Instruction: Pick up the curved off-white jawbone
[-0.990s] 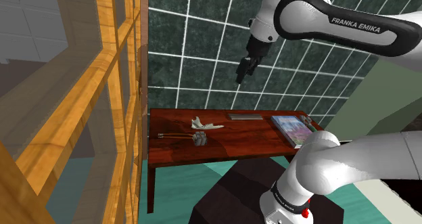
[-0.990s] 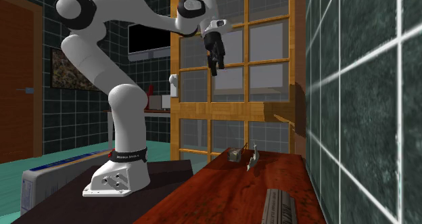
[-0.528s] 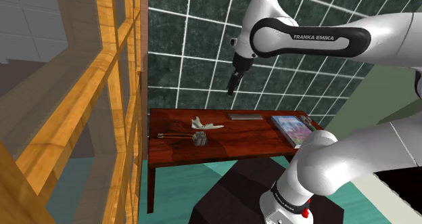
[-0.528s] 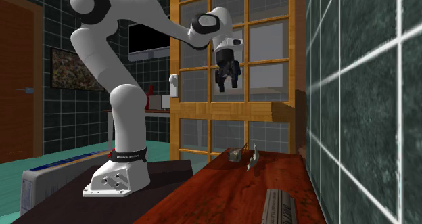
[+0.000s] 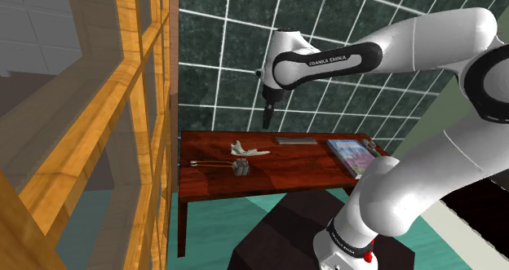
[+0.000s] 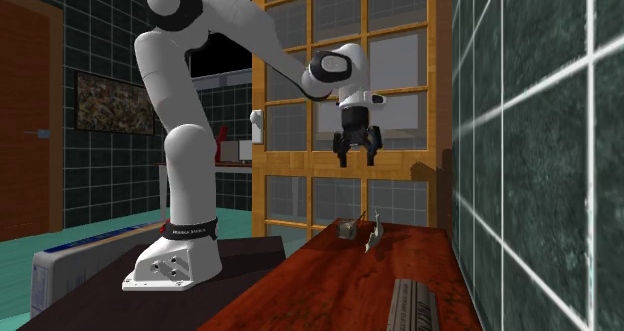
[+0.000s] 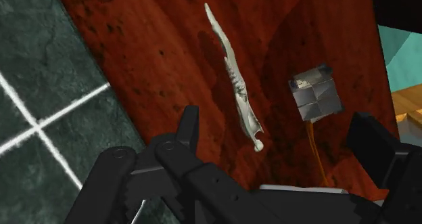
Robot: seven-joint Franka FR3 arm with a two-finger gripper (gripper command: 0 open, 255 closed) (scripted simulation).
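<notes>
Approach stage; nothing grasped yet. Gripper (image 6: 357,157) wide open, empty, hangs well above table (image 5: 302,174). Jawbone (image 5: 249,151) flat on table, 7 o'clock from gripper in shoulder view; grey block (image 5: 240,166) near. Left: descend, straddle, close, lift.

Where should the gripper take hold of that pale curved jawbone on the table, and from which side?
Grip the off-white curved jawbone across its slim middle, coming straight down from above. It lies flat on the red-brown table, long and narrow, so the open jaws would likely close best across its width. Stay clear of the end beside the small grey cube.
</notes>
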